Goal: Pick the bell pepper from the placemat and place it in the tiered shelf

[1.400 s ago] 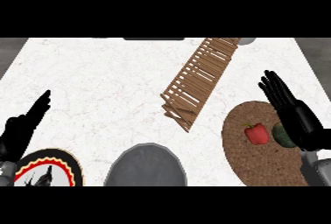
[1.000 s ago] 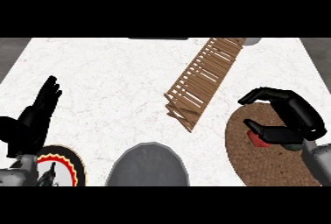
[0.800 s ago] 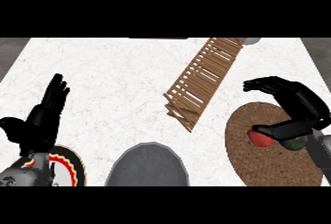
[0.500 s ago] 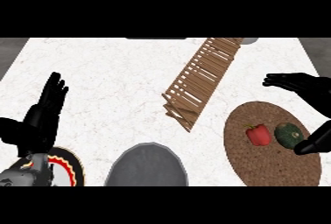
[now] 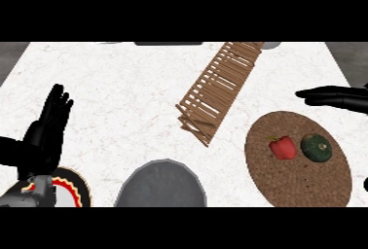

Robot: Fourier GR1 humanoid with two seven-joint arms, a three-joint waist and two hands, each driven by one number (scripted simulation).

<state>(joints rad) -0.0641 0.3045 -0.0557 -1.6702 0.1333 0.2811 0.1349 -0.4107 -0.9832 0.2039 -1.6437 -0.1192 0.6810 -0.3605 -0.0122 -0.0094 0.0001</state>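
Your right robot hand [image 5: 338, 98] was open w/ fingers straight, upper right, holding nothing. Pepper [image 5: 283, 147] sat on the mat [image 5: 298, 187], right of center, beside a squash [image 5: 315, 148]. Approach from the pepper's left; avoid the squash.

The red bell pepper [image 5: 283, 147] lies on the round brown woven placemat [image 5: 298, 185], in its upper half, green stem end up-left. The wooden slatted tiered shelf [image 5: 215, 90] lies tilted on the worktop, up and left of the placemat, apart from it.
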